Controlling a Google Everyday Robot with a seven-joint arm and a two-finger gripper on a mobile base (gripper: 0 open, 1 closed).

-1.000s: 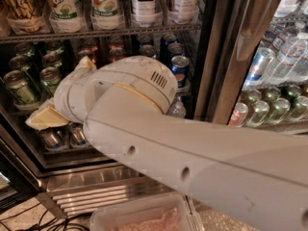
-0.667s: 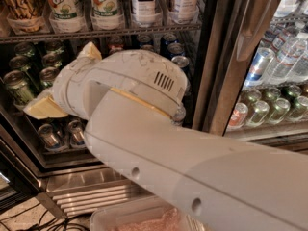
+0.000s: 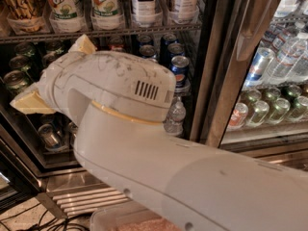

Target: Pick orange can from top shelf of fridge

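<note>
At left edge of top counter [image 3: 120, 32], slick, rigid, likely full orange can [image 3: 19, 1] suits mid-body grip; end effector [image 3: 48, 73] below gapes empty.

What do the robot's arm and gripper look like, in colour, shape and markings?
The arm is a thick, rounded off-white shell, scuffed, with a cream ring at the joint, a small grille of dark slots and a few dark screw holes. The gripper, at the left before the fridge racks, has two pale yellow wedge-shaped fingers.
</note>
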